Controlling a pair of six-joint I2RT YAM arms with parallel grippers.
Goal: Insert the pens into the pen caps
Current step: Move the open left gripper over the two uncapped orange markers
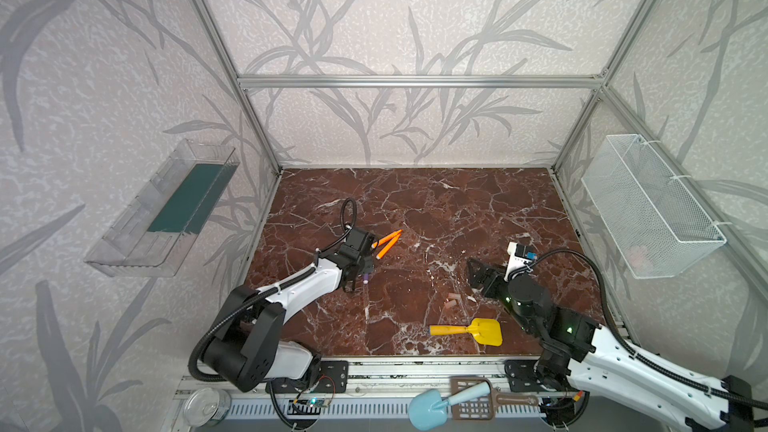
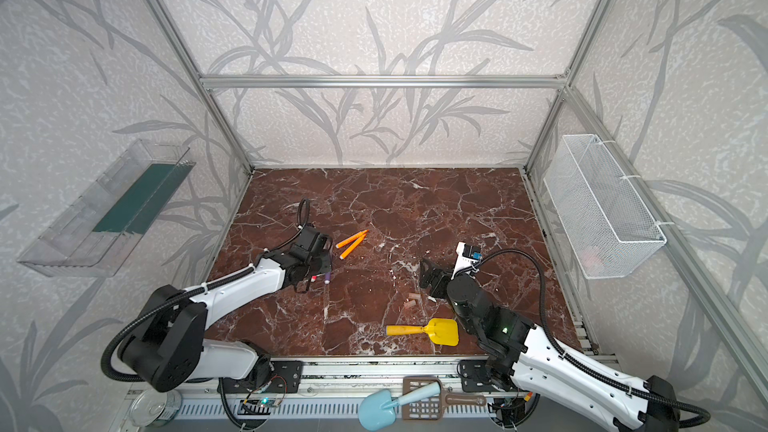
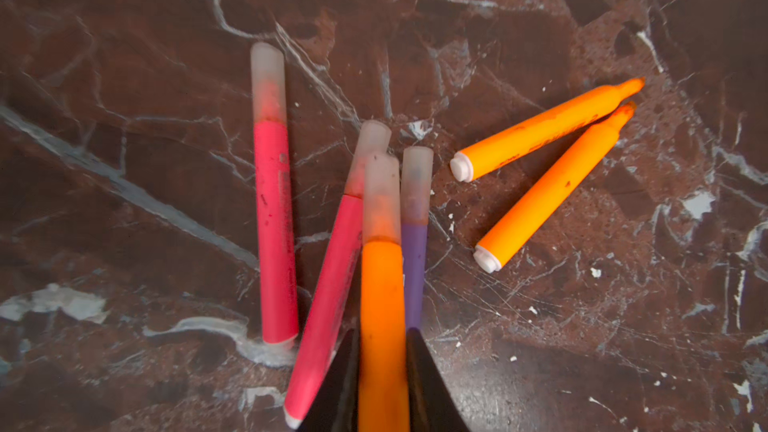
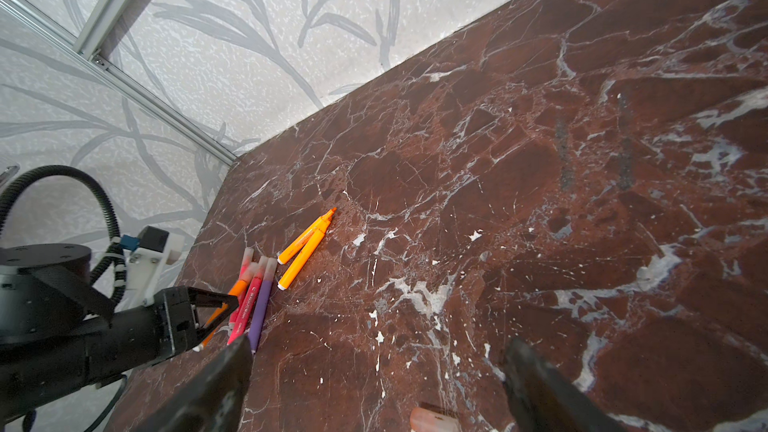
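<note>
Nearest the camera, a blue shovel [image 1: 428,409] lay on the front rail, outside the bench [image 1: 457,201]. The left arm [image 1: 299,284] stood on its base at the front-left corner, folded back at the elbow, its forearm reaching forward and low over the bench's left middle. The right arm [image 1: 623,367] stretched diagonally inward from the front-right corner, its wrist bent so that its claw faced the left side. A yellow shovel [image 1: 478,331] lay flat near the front edge, between the arms. Just beyond it, two loose pen caps [image 1: 453,297] lay side by side. The right claw [image 4: 379,343] hung close by them with its jaws spread wide, holding nothing.

Farther in, the left claw [image 3: 383,334] was closed narrowly on a capped orange pen [image 3: 380,276]; whether that pen rested on the bench could not be told. Beside it lay a capped purple pen [image 3: 414,251] and two capped pink pens [image 3: 274,222]. Farthest, two uncapped orange pens [image 3: 544,126] lay in a narrow V, touching near their tips, well apart from the loose pen caps.
</note>
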